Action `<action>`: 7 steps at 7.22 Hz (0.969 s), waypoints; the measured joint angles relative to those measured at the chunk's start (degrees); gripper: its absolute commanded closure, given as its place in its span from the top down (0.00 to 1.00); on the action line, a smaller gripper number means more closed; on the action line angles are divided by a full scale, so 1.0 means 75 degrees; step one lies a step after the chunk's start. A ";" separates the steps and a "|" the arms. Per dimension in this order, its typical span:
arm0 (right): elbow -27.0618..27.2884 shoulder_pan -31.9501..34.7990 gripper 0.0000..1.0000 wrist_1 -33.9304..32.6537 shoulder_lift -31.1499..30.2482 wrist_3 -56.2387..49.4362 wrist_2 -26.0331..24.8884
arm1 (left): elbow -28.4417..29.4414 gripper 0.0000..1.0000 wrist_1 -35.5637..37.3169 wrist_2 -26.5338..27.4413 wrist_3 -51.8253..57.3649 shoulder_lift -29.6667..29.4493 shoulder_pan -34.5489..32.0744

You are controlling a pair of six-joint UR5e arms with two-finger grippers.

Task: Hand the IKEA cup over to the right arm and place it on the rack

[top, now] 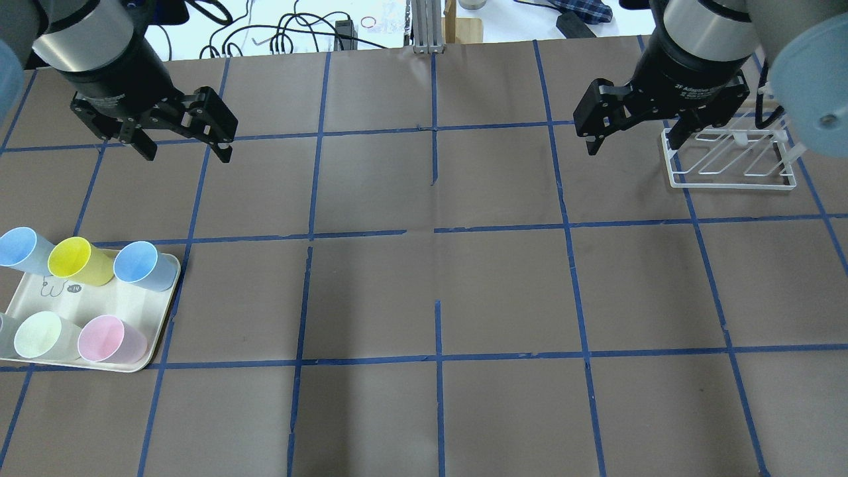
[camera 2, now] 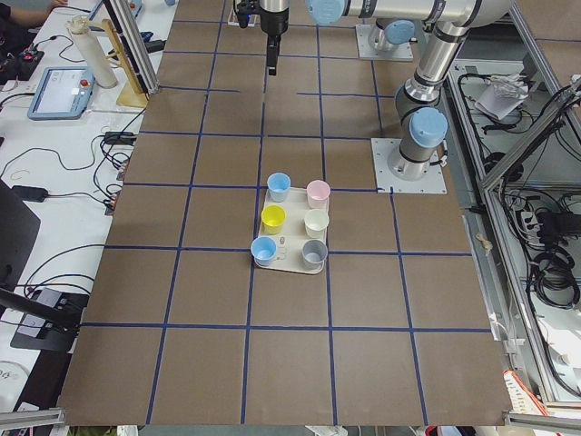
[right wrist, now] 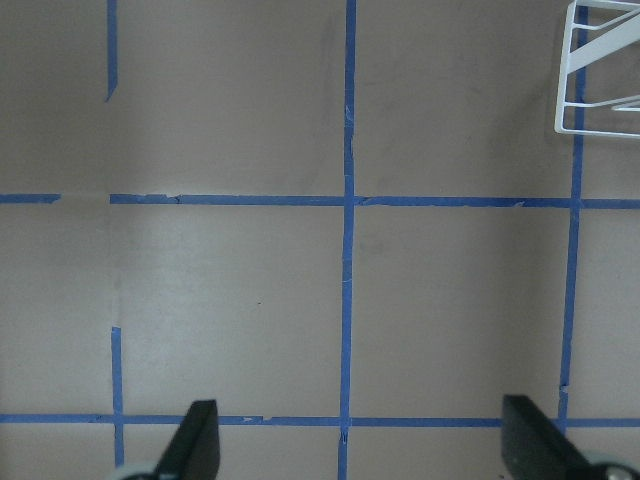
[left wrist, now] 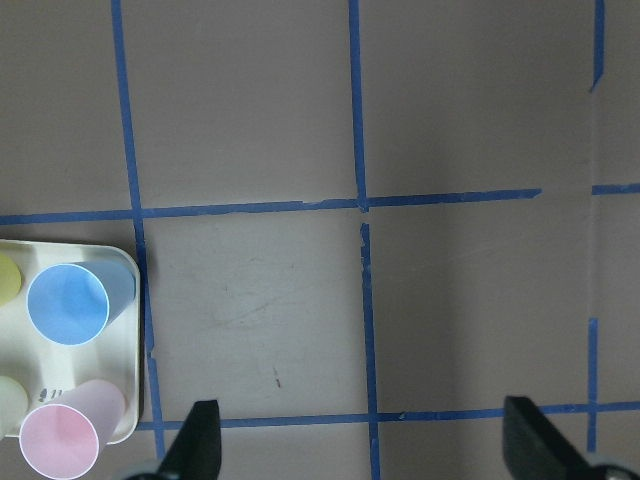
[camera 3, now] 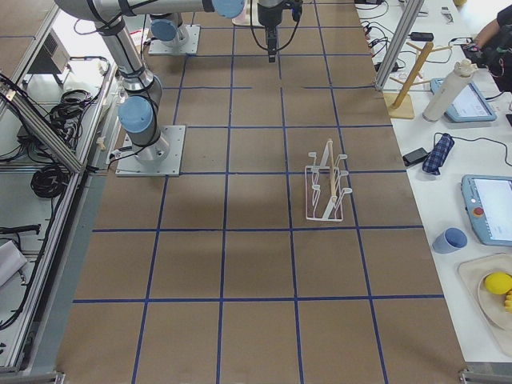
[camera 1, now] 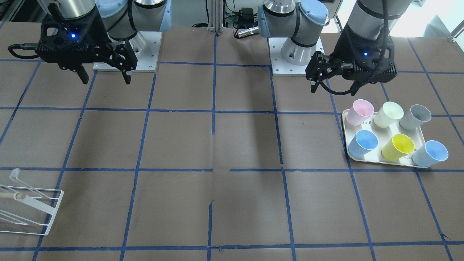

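The pale grey IKEA cup point(camera 1: 417, 116) stands upright at a corner of the cream tray point(camera 1: 384, 162), next to the cream-yellow cup. It also shows in the exterior left view point(camera 2: 314, 252) and is cut off at the overhead view's left edge point(top: 2, 334). My left gripper point(camera 1: 334, 88) point(top: 185, 154) hangs open and empty high above the table, off the tray's side toward the table's middle. My right gripper point(camera 1: 106, 79) point(top: 631, 144) hangs open and empty near the white wire rack point(top: 732, 159) point(camera 1: 29, 206). The rack holds nothing.
The tray also holds a pink cup point(camera 1: 359, 111), a cream-yellow cup point(camera 1: 388, 114), a bright yellow cup point(camera 1: 398, 146) and two light blue cups point(camera 1: 363, 143) point(camera 1: 431, 153). Blue tape lines grid the brown table. A corner of the rack point(right wrist: 605, 70) shows in the right wrist view.
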 measured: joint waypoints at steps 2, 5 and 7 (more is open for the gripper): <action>-0.0004 0.0000 1.00 0.0003 -0.0001 0.0000 0.0005 | -0.0039 1.00 -0.0159 0.0030 0.1420 0.0027 0.0830; 0.0000 0.0000 1.00 0.0006 -0.0002 0.0000 0.0000 | -0.0364 1.00 -0.0061 -0.0028 0.4081 -0.0146 0.2960; 0.0004 0.0000 1.00 0.0010 -0.0002 0.0000 0.0000 | -0.0494 1.00 0.0706 -0.0087 0.5996 -0.0743 0.4334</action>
